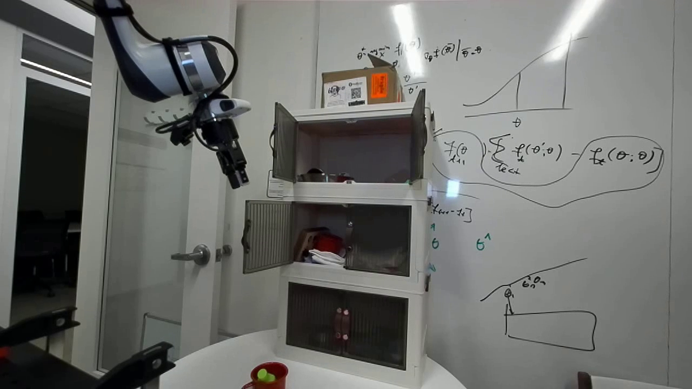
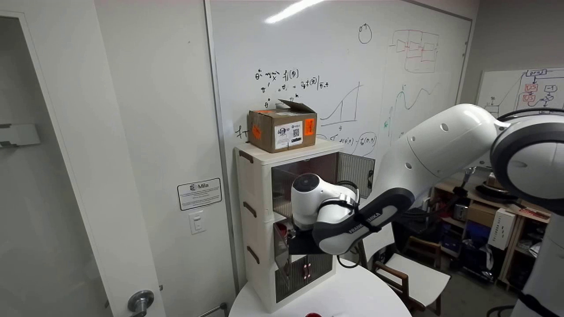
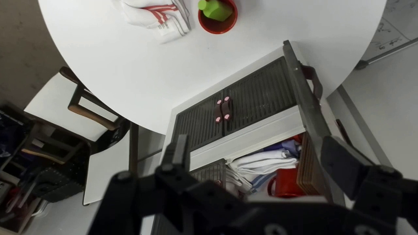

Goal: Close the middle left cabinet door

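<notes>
The middle left cabinet door [image 1: 268,236], a white-framed cabinet's [image 1: 351,193] tinted ribbed panel, stands swung open, out to the side. In the wrist view the door [image 3: 308,94] shows nearly edge-on at right, its dark handle [image 3: 313,80] on the outer face. In an exterior view the door [image 2: 281,248] is partly hidden by the arm. My gripper [image 1: 239,182] points down, above and in front of the open door. In the wrist view the gripper [image 3: 254,143] is open with wide-spread fingers and nothing between them; whether the right-hand finger touches the door cannot be told.
Both top-tier doors [image 1: 285,143] stand open. The middle right door [image 1: 378,239] and bottom doors [image 1: 346,324] are shut. Towels and a red mug [image 3: 287,182] are inside the middle tier. A red cup [image 3: 217,24] and towel [image 3: 160,16] lie on the round table [image 3: 130,71]. A box [image 2: 282,127] tops the cabinet.
</notes>
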You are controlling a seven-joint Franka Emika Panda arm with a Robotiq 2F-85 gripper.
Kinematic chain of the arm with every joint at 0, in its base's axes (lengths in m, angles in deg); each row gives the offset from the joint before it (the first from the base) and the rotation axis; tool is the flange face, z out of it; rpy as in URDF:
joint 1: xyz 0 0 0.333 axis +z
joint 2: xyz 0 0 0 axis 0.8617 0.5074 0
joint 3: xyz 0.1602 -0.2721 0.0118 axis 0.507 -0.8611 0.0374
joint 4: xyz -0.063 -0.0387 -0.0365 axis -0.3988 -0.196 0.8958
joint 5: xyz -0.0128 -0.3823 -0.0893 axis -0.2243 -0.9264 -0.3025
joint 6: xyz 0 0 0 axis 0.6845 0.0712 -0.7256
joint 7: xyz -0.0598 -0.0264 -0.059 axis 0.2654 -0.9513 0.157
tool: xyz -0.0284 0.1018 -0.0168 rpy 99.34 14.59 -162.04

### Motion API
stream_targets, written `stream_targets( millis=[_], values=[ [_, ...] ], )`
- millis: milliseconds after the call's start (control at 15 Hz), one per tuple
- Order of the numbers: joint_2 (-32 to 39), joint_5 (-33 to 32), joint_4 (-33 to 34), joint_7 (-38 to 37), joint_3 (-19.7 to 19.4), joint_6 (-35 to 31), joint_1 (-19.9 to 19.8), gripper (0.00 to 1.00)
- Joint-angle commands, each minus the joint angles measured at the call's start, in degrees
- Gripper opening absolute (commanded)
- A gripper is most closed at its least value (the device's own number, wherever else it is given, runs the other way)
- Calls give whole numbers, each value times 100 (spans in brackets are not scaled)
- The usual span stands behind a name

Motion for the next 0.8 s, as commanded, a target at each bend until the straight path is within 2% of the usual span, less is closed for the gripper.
stream_targets(
  millis=[0, 400, 600, 733],
  values=[
    [273, -589, 237, -957, -377, -274, 487, 100],
    [640, -835, 368, -1384, -675, -343, 877, 100],
    [845, -1274, 506, -1544, -835, -587, 996, 100],
    [992, -1663, 617, -1638, -764, -737, 905, 100]
  ],
)
